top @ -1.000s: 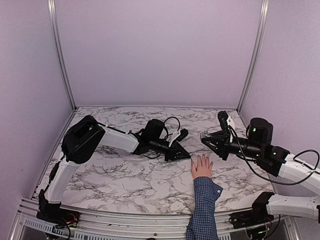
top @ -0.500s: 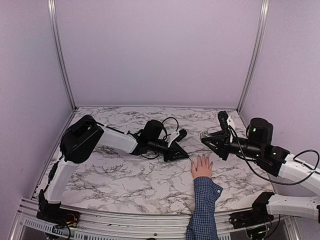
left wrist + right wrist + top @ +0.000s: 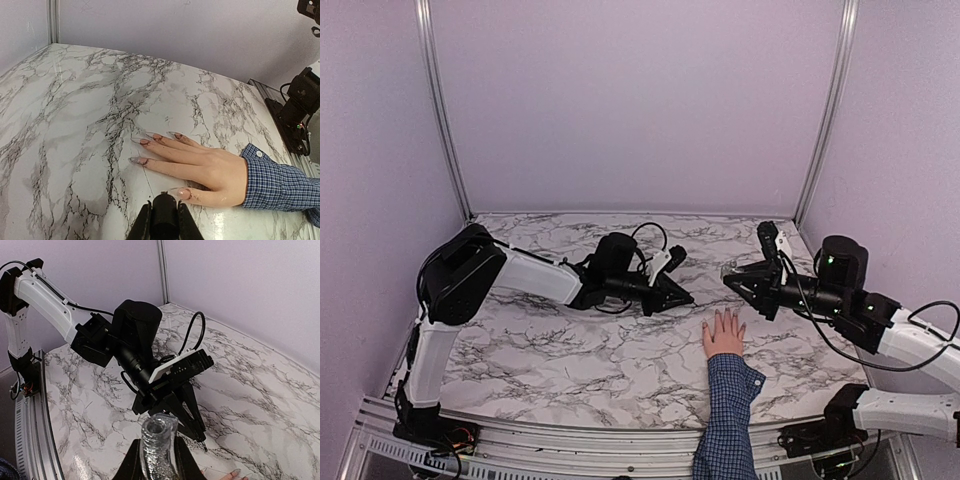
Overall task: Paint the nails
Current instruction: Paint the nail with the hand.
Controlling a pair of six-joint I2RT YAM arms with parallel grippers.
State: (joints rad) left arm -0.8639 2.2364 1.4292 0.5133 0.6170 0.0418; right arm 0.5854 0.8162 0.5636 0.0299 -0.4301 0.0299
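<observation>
Hand [image 3: 210,167] with long nails [image 3: 145,142] lies flat on table [image 3: 75,125]

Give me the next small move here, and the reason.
Probably ease the left hand forward to bring its dark-handled brush onto the thumbnail: that nail lies nearest, just ahead, and looks barer than the other, streaked nails.

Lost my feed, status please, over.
Left gripper shut on dark cap, short of the hand. Right gripper shut on glitter bottle. Nails exposed, hand flat on table. Nothing between.
</observation>
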